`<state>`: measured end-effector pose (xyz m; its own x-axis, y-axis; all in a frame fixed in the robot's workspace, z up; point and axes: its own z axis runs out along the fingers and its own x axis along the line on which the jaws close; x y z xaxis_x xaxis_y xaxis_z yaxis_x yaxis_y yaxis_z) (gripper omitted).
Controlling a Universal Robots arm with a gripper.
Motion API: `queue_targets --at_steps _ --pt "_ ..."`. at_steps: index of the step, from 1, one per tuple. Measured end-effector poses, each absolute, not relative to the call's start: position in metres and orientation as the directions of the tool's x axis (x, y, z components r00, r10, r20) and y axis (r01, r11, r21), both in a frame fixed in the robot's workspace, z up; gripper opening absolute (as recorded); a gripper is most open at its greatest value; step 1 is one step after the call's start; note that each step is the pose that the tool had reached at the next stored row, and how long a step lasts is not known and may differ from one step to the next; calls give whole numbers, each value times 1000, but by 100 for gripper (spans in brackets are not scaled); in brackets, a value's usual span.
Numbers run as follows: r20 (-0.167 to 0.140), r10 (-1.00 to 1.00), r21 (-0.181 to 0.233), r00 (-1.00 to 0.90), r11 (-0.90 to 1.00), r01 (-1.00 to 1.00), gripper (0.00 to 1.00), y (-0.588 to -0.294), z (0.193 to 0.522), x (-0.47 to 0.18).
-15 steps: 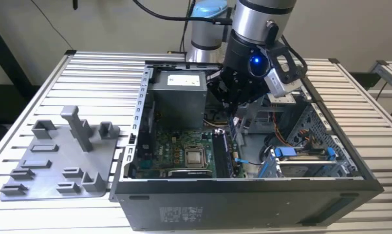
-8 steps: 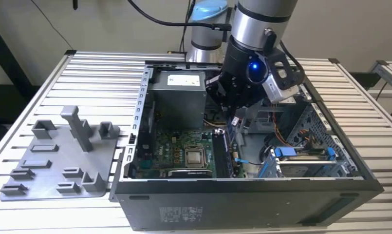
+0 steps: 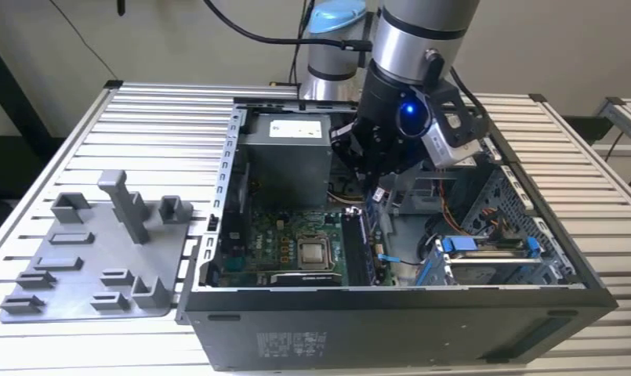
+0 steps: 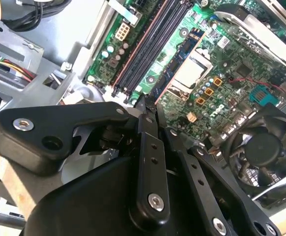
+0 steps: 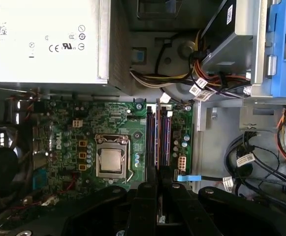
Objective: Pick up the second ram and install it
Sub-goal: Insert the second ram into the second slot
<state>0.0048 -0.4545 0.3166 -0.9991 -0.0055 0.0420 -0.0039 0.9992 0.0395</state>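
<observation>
Left on the counter (image 3: 43,133), the grey tray (image 3: 85,258) stands bare. In the open case (image 3: 399,329) near its middle, the pincer (image 3: 376,186) hangs over the motherboard's slots (image 5: 157,137). Its jaws appear drawn together on the ram (image 5: 156,178), seen edge-on as a thin dark strip. If the stick meets a slot tilted or off-line, it could jam or stress the board.

In my first wrist view, a white label (image 5: 34,39) with small safety marks and a barcode sits on the power supply (image 5: 103,59). White tags (image 5: 202,91) wrap the cables. A white logo (image 5: 55,142) marks the board near my pincer (image 5: 158,186). In the exterior view, a sticker (image 3: 291,342) on the case wall (image 3: 420,329) is too small to read.
</observation>
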Motion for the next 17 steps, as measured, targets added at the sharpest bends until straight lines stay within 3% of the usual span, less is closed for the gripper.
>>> queue_targets --at_steps 17 --pt "42 5 31 -999 999 6 14 -455 287 5"
